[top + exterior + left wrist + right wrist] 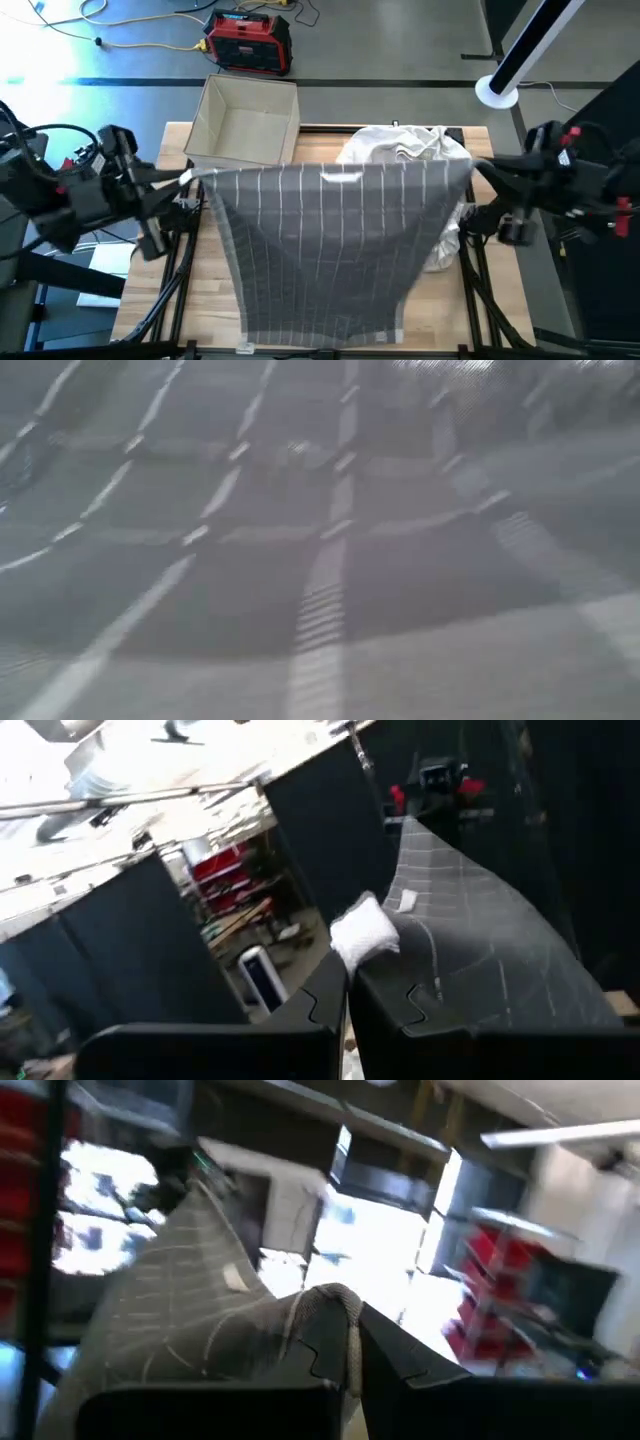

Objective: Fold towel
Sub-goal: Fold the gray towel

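A grey towel (330, 250) with thin white stripes is stretched between my two grippers above the wooden table (185, 300). My left gripper (190, 180) is shut on its far left corner and my right gripper (475, 165) on its far right corner. From that raised far edge (340, 170) the towel slopes down to the table's near edge. It fills the low view (320, 560). My left gripper pinches the towel's far left corner (365, 932) between its two fingers, coming level from the table's left. The corner is bunched at the fingertips. The far edge runs taut to the other gripper. My right gripper pinches the towel's far right corner (322, 1308) between its two fingers, coming level from the table's right. The cloth is folded over at the fingertips, in several layers. The towel hangs below the held edge, and its near end (320, 335) is down at the table's near edge.
A heap of white cloth (400, 145) lies at the table's far right, behind the raised towel. An open cardboard box (245, 120) stands at the far left. A red device (250, 40) sits on the floor beyond the table.
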You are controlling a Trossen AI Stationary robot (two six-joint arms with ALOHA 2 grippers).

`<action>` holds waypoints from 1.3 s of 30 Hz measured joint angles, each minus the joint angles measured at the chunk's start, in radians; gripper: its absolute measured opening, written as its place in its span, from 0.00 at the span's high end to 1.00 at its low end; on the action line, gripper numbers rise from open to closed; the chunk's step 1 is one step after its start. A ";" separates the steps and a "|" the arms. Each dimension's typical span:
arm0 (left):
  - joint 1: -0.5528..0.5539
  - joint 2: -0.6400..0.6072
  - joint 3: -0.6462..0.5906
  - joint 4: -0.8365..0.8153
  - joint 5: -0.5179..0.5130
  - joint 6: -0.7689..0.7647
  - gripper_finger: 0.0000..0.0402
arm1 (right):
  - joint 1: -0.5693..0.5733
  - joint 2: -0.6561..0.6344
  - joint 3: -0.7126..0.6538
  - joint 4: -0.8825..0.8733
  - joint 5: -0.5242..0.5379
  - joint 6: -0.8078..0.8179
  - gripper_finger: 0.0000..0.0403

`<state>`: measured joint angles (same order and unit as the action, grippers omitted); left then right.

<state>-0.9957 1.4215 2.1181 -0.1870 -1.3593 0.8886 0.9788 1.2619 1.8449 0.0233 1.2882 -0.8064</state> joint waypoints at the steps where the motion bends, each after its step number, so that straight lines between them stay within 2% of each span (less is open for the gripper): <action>1: 0.016 -0.018 -0.005 -0.150 -0.023 -0.085 1.00 | -0.018 -0.004 -0.001 -0.091 0.064 0.048 1.00; 2: 0.032 -0.032 -0.005 -0.226 -0.030 -0.164 1.00 | -0.033 -0.009 -0.002 -0.164 0.104 0.101 1.00; 5: 0.082 -0.090 -0.009 -0.567 -0.030 -0.491 1.00 | -0.082 -0.031 -0.017 -0.437 0.123 0.355 1.00; 11: 0.145 -0.152 -0.008 -1.261 -0.016 -1.174 1.00 | -0.168 -0.086 -0.056 -1.062 0.043 1.047 1.00; 13: 0.150 -0.156 -0.016 -1.383 0.016 -1.311 1.00 | -0.192 -0.083 -0.069 -1.224 0.029 1.214 1.00; 16: 0.171 -0.197 -0.088 -1.290 0.073 -1.179 1.00 | -0.234 -0.084 -0.112 -1.386 0.028 1.395 1.00; 18: 0.185 -0.222 -0.137 -1.283 0.108 -1.143 1.00 | -0.265 -0.085 -0.152 -1.445 0.028 1.465 1.00; 24: 0.267 -0.293 -0.336 -1.221 0.187 -1.261 1.00 | -0.344 -0.102 -0.256 -1.462 -0.040 1.533 1.00; 31: 0.356 -0.347 -0.638 -0.842 0.394 -1.206 1.00 | -0.376 -0.140 -0.393 -1.309 -0.175 1.546 1.00; 36: 0.436 -0.382 -0.859 -0.505 0.555 -1.120 1.00 | -0.378 -0.158 -0.478 -1.255 -0.194 1.543 1.00; 39: 0.516 -0.404 -0.945 -0.446 0.597 -1.071 1.00 | -0.387 -0.177 -0.508 -1.249 -0.194 1.548 1.00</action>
<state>-0.4797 1.0176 1.1730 -0.6333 -0.7624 -0.1820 0.5919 1.0847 1.3368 -1.2254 1.0939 0.7413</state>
